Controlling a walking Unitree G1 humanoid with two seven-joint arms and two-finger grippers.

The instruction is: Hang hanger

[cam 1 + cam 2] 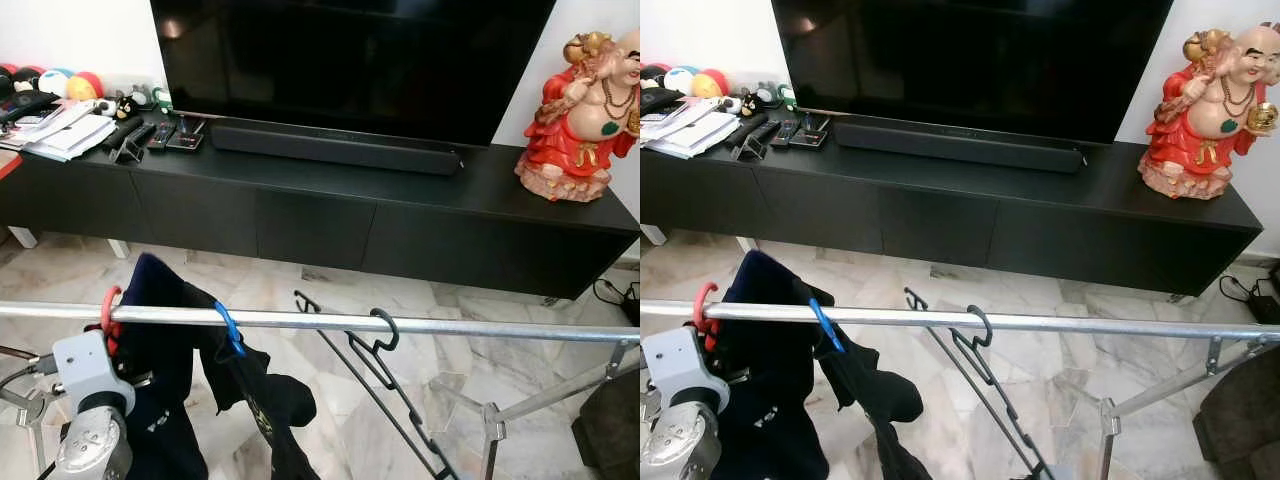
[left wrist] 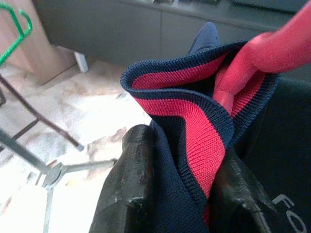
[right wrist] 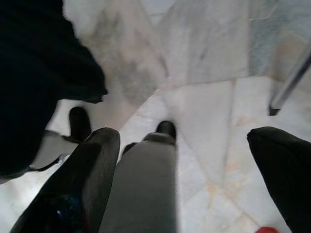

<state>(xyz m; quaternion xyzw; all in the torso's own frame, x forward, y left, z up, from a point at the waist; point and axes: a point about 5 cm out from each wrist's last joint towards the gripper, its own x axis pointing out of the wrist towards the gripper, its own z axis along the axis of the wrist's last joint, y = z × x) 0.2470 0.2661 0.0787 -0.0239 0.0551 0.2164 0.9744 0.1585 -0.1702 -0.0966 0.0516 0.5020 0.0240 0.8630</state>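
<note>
A silver rail [image 1: 450, 326] of a drying rack crosses the view in front of me. A red hanger [image 1: 108, 306] hooks over its left end and carries a navy shirt [image 1: 160, 350] with a red-lined collar [image 2: 194, 136]. My left gripper [image 2: 187, 194] is just below that hook, shut on the collar beside the red hanger's neck [image 2: 262, 53]. Further right, a blue hanger [image 1: 230, 330] holds a black garment [image 1: 265, 400]. An empty black hanger hangs near the middle of the rail. My right gripper [image 3: 194, 179] is open, high over the marble floor, with nothing between its fingers.
Behind the rack stands a long black TV console [image 1: 320, 210] with a TV [image 1: 350, 60], a soundbar [image 1: 335, 147], remotes [image 1: 160, 135], papers [image 1: 70, 130] and a red statue [image 1: 580, 110]. Rack legs [image 1: 490, 425] slant down at the right. A green hanger [image 2: 14, 34] hangs off to the side.
</note>
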